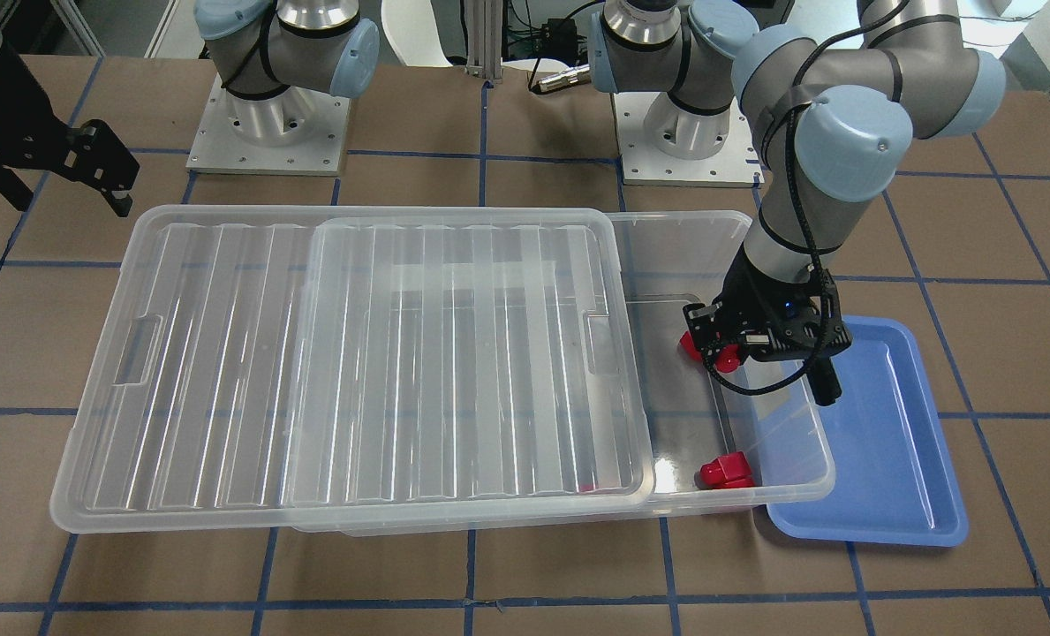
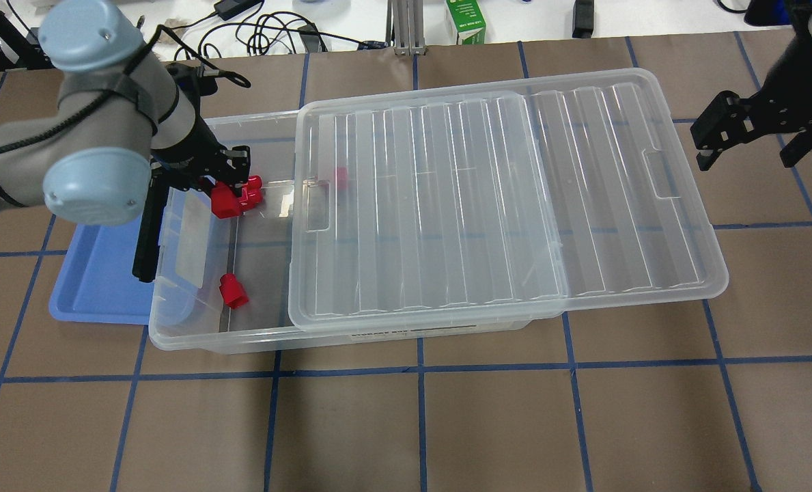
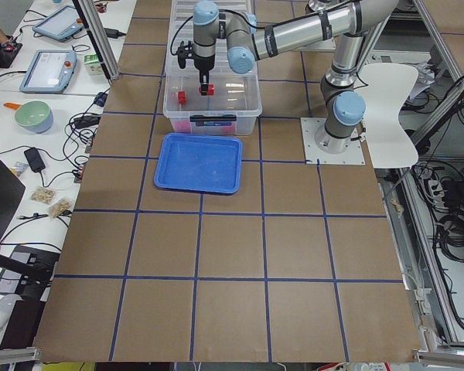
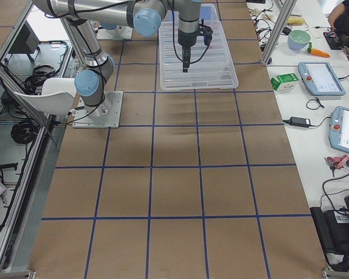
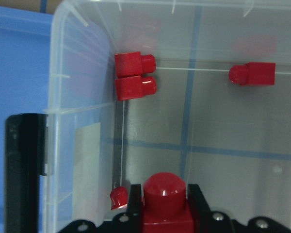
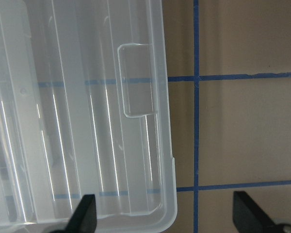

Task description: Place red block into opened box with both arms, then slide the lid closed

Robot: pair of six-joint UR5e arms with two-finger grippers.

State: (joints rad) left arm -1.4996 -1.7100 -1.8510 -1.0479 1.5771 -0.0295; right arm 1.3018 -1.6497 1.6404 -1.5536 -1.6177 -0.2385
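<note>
A: 1 red block (image 5: 164,187) sits pinched in the left gripper (image 5: 163,201), stub down, over the uncovered end of the box (image 2: 173,328). Other blocks (image 5: 135,89) lie on the floor below.

B: And the lid (image 2: 446,205)?

A: Its long axis runs along the box, overhanging toward the right gripper (image 2: 752,143), jaws wide, just past that short edge. That arm is nearer, so the closing push is likely its job.

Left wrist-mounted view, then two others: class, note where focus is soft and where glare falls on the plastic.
Left wrist-mounted: the red block between the jaws is soft-edged, with a highlight on its dome. Exterior front-facing: a white reflection lies on the box floor beside the lid. Right wrist-mounted: bright streaks run along the lid's ribs.
</note>
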